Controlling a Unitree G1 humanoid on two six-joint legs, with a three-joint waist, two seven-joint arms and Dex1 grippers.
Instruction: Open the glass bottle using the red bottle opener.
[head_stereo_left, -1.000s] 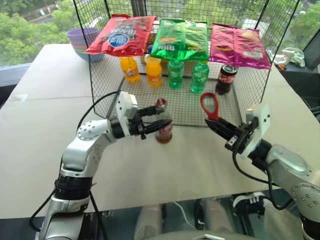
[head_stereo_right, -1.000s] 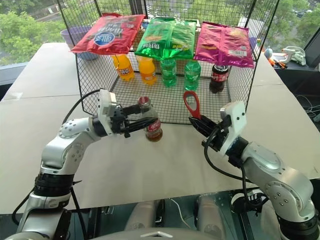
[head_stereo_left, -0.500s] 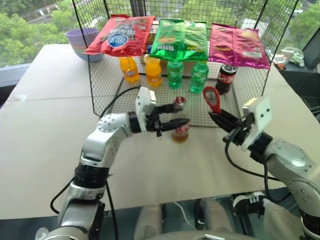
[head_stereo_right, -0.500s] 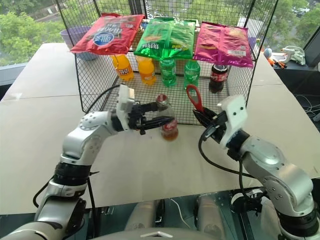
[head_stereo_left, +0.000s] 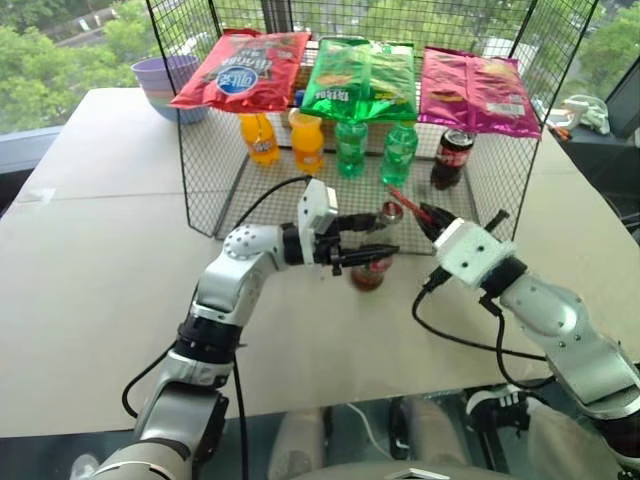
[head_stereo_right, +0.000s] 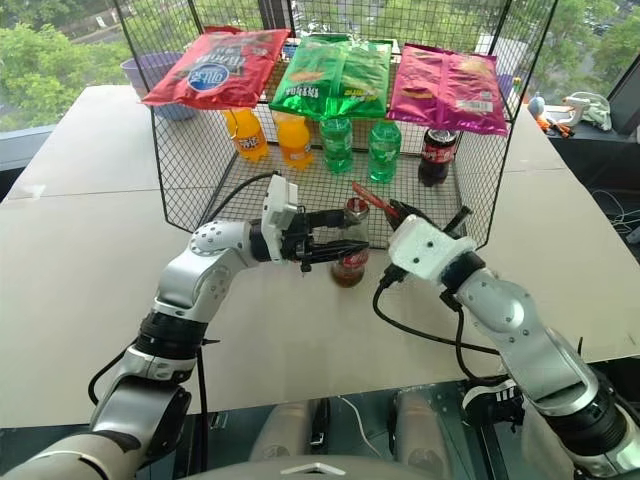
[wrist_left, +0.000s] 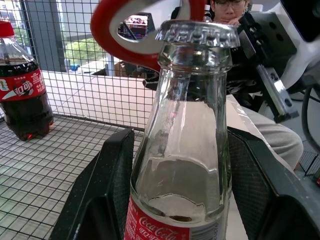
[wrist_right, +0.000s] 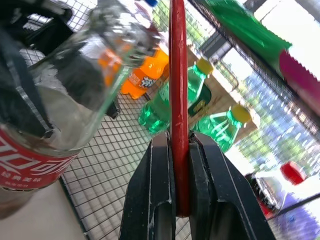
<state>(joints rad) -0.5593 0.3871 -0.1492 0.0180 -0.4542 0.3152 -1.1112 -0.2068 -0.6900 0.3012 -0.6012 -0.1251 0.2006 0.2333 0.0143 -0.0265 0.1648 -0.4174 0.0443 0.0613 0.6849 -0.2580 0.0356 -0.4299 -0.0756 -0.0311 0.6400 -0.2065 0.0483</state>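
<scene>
Glass bottle (head_stereo_left: 371, 262), capped, is held upright above the table (head_stereo_left: 90, 270), clamped between the left gripper's (head_stereo_left: 372, 250) fingers. The right gripper (head_stereo_left: 428, 217) pinches the red bottle opener (head_stereo_left: 402, 200) at the cap (wrist_left: 199, 32). The ring should probably hook under the cap's rim before levering. Whether it has caught is hidden.

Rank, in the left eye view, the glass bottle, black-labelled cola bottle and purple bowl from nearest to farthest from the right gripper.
1. Glass bottle: just left of the right gripper, held in the left gripper.
2. Black-labelled cola bottle: behind it, inside the wire cage.
3. Purple bowl: far left corner.
</scene>
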